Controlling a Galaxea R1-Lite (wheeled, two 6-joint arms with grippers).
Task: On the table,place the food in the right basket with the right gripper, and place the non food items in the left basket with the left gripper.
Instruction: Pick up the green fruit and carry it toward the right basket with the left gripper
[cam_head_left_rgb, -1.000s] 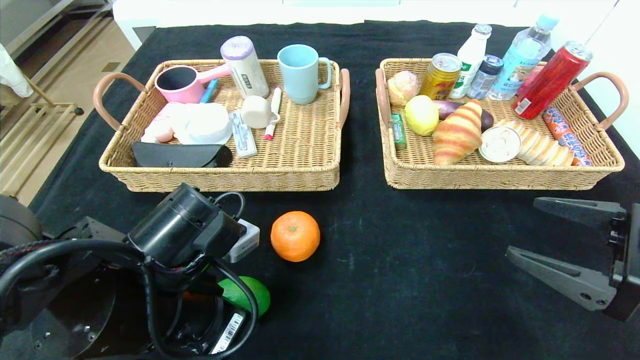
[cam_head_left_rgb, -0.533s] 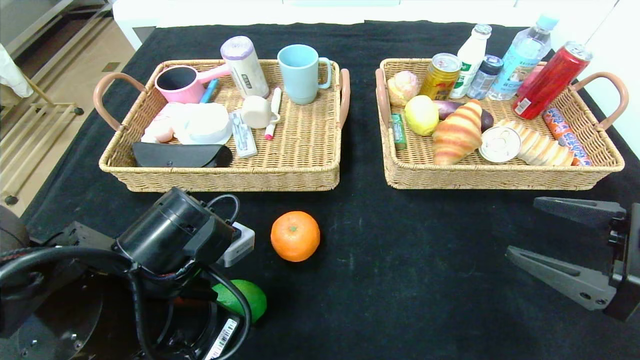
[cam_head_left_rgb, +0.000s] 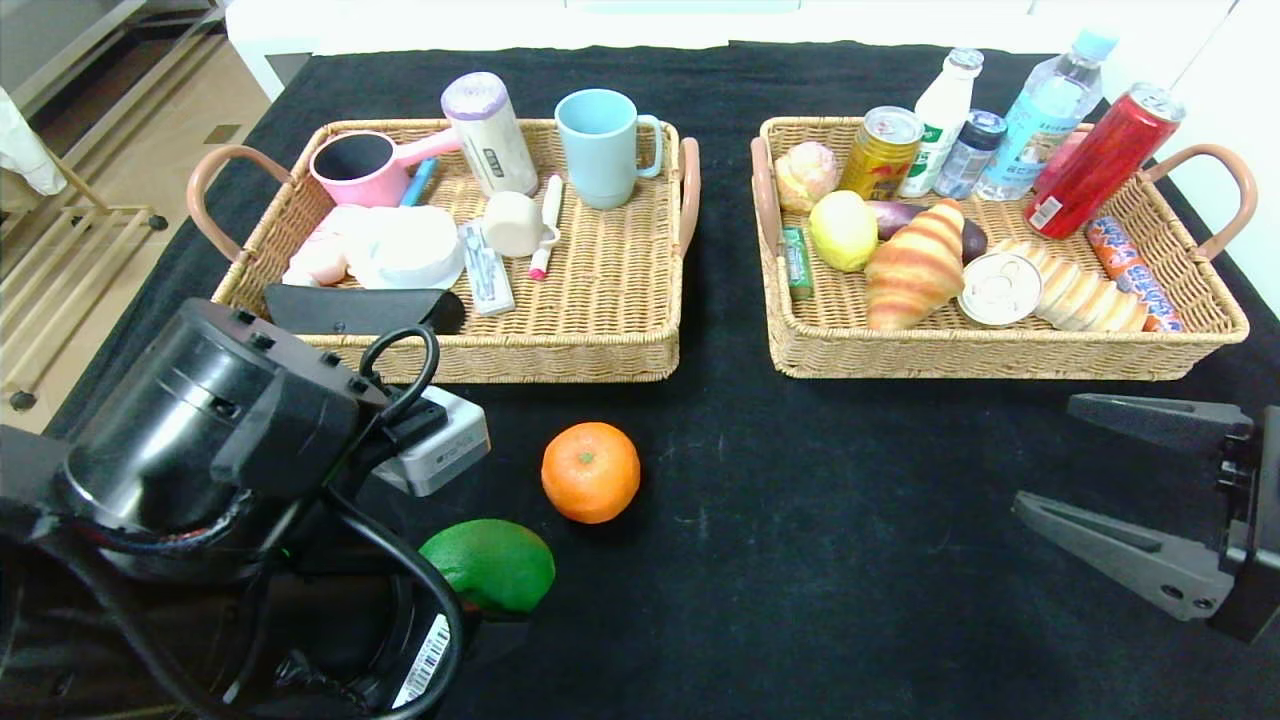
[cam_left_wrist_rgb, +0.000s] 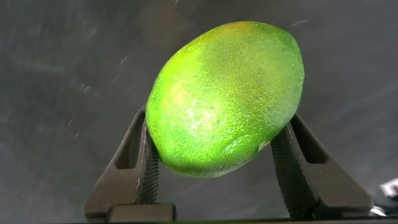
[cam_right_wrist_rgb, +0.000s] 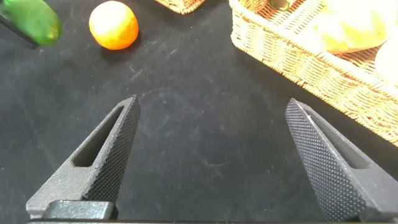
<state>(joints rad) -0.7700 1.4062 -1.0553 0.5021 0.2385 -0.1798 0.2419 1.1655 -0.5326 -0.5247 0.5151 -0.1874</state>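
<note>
A green fruit (cam_head_left_rgb: 490, 565) is held between the fingers of my left gripper (cam_left_wrist_rgb: 216, 121) at the near left of the black table. It fills the left wrist view (cam_left_wrist_rgb: 227, 99), with dark cloth behind it. In the head view my left arm hides the fingers. An orange (cam_head_left_rgb: 590, 472) lies on the cloth in front of the left basket (cam_head_left_rgb: 460, 352). My right gripper (cam_head_left_rgb: 1042, 455) is open and empty at the near right, in front of the right basket (cam_head_left_rgb: 1000, 352). The right wrist view shows its gripper (cam_right_wrist_rgb: 211, 104) over bare cloth, with the orange (cam_right_wrist_rgb: 113, 25) farther off.
The left basket holds a blue mug (cam_head_left_rgb: 600, 145), a pink pot, a black case and several small items. The right basket holds a croissant (cam_head_left_rgb: 915, 265), a lemon, cans and bottles. The floor drops off past the table's left edge.
My left arm has risen with the green fruit in its fingers. The fruit shows more fully now. The right arm and the orange have not moved.
</note>
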